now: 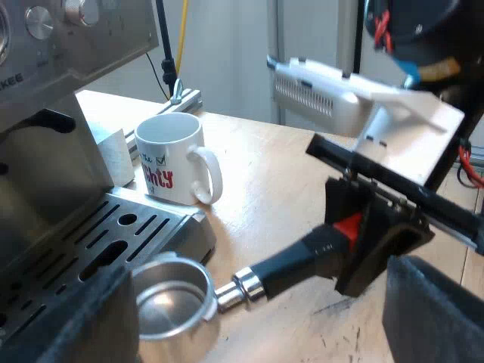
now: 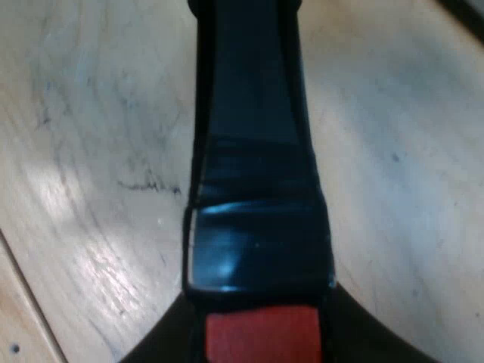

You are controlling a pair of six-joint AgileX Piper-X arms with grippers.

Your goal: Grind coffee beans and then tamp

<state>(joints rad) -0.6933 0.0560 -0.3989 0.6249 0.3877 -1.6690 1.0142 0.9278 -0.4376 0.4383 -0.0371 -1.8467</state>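
holder (image 1: 227, 291) is held by its handle in the right gripper, just at the foot of the espresso machine (image 1: 45, 98). its round metal basket (image 1: 172, 299) is empty, open side up, and sits right against the corner of the machine's slotted drip tray (image 1: 113, 227). its dark handle (image 1: 302, 261) points away from the machine, low over the table top.

the right gripper (image 1: 370, 242) is at the far end of that handle, pinching it at the red end (image 1: 348, 227), with a black finger on each side. seen from the right wrist, the handle runs straight out from between those fingers, glossy black above the red part, over bare scuffed wood.

the left gripper (image 1: 257, 325) hangs close to the machine's front with its fingers (image 1: 83, 318) spread wide and nothing in them. one finger is over the edge of the drip tray next to the basket, and the other is beyond the right gripper, so the holder lies between the two.

a white mug (image 1: 172, 155) with red lettering stands upright on the table beside the drip tray, touching neither the holder nor either gripper. its handle is turned away from the machine.
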